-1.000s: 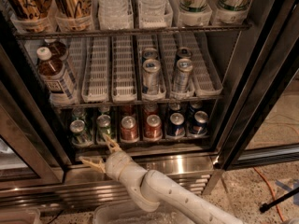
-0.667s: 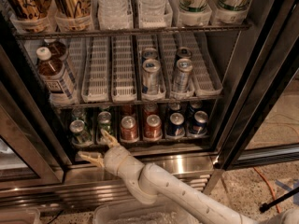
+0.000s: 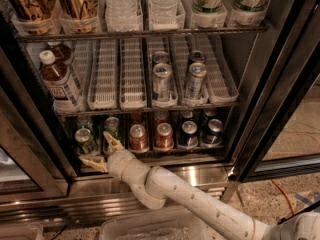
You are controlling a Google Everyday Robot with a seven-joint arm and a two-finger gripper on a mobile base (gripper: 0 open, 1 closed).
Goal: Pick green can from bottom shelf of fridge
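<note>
Fridge: door open, black frames, shiny steel panel along the base.

Table: the lowest wire rack, low ceiling, cans standing in rows from front edge to back.
- Left end: green cans in two lanes. The green can stands upright at the front-left corner, silver lid showing. A second green can stands just right of it, partly covered.
- Middle of the front edge: two red-brown cans, side by side, upright.
- Right end: two dark blue cans, upright, more behind them.

Claw: at the front-left corner of the table, released, its two tan fingers spread wide. The upper finger points up across the front of the second green can. The lower finger sits level along the front edge, below the corner can. The corner can sits just beside the gap between them; contact cannot be told. Nothing is gripped.

Arm: white, jointed, rising from the lower right toward the table's left end, crossing the steel panel.

Rack above: white lanes, two tall silver cans in the centre lanes, a brown bottle with a white cap at the left.
</note>
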